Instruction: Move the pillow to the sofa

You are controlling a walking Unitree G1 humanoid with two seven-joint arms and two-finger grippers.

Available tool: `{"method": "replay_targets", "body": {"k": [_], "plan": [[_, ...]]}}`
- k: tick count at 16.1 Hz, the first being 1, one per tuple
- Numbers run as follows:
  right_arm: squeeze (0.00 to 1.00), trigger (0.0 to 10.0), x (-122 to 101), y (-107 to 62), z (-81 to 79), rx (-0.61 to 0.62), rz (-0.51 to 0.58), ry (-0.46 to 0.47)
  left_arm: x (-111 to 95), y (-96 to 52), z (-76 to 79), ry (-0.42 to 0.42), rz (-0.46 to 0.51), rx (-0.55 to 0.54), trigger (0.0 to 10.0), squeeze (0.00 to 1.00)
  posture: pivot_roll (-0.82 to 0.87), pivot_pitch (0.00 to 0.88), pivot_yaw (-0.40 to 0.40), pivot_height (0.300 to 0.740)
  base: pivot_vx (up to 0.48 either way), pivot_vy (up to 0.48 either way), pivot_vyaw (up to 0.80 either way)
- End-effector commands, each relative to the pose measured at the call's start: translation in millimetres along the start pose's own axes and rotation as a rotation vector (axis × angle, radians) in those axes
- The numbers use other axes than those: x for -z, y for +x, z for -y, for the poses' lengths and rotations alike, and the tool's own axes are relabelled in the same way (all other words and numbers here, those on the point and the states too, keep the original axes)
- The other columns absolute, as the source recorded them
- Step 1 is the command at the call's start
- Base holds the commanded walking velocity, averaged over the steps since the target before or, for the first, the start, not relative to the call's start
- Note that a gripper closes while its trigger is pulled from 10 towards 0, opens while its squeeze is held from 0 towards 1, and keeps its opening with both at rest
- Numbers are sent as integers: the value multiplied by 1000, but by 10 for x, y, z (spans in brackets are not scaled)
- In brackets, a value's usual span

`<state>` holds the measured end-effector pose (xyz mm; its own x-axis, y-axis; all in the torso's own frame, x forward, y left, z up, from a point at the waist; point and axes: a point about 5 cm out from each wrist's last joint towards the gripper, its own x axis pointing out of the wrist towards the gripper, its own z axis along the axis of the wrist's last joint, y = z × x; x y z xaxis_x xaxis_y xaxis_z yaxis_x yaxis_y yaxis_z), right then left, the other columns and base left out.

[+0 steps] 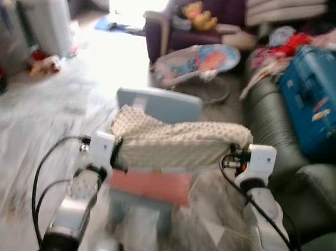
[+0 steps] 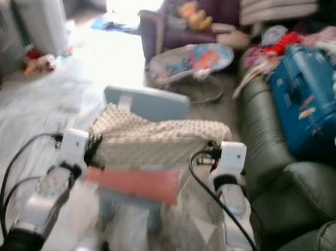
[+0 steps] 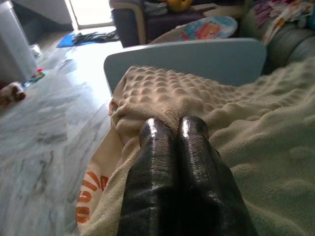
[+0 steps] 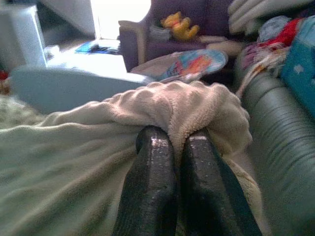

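Both grippers pinch the pillow (image 1: 178,144), one at each end. Seen from the left wrist, the left gripper (image 3: 173,129) has its two black fingers pressed close together, with a fold of the bumpy cream cover caught between the tips. Seen from the right wrist, the right gripper (image 4: 179,135) does the same at the other end, where the fleece bunches into a soft round lump over its fingertips.

Lifted between the two silver arms, the pillow hangs in the air in front of the robot. It is a long, soft roll. Its cover is cream and fleecy, with small raised dots on the upper side near the left gripper and a smoother pile lower down. An orange print shows on a lower edge of the cloth in the left wrist view.

Just behind the pillow stands a small chair (image 1: 161,104) of pale blue plastic with a rounded back, and below the pillow is a flat pinkish seat (image 1: 151,185), blurred in the head views. To the right of the pillow is the sofa (image 1: 272,133), dark green and smooth like leather, with thick rounded arms. On the sofa lie a blue suitcase (image 1: 318,105) and a heap of mixed clothes (image 1: 291,45). Beyond the pillow there is a baby bouncer (image 1: 202,64) with a colourful padded seat, and behind it a purple armchair (image 1: 163,35) holding a yellow plush toy (image 1: 199,16). The floor (image 1: 34,121) to the left of the pillow is pale, glossy marble.
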<state>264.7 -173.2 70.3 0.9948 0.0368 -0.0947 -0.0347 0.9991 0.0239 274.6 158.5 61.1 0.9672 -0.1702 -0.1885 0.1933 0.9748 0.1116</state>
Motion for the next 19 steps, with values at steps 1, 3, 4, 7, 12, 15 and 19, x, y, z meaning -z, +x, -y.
{"method": "replay_targets", "body": {"k": [1,3,4,7,12,15,19], "plan": [[0,10000,-84,20,16,3,33,-3,-33,1,-49,5,12,-20,10000,0,-9,0,-46,740,-281,0,0],[0,10000,-86,19,15,5,32,-4,-34,4,-43,4,12,-18,10000,0,-13,0,-45,740,-285,0,0],[0,10000,-86,18,18,6,32,-4,-35,6,-42,4,12,-17,10000,0,-14,0,-45,740,-285,0,0],[0,10000,-83,15,33,10,28,-7,-36,13,-39,2,12,-18,10000,0,-16,0,-46,740,-286,0,0],[0,10000,-79,18,40,14,22,-8,-36,27,-20,1,12,-11,10000,0,-19,0,-44,740,-286,0,0],[0,10000,-62,10,39,17,17,-7,-36,32,-17,11,10,2,10000,0,-21,0,-41,740,-287,0,0],[0,10000,-67,-10,66,27,18,0,-45,45,-64,24,10,0,10000,0,-22,0,-38,740,-287,0,0]]}}
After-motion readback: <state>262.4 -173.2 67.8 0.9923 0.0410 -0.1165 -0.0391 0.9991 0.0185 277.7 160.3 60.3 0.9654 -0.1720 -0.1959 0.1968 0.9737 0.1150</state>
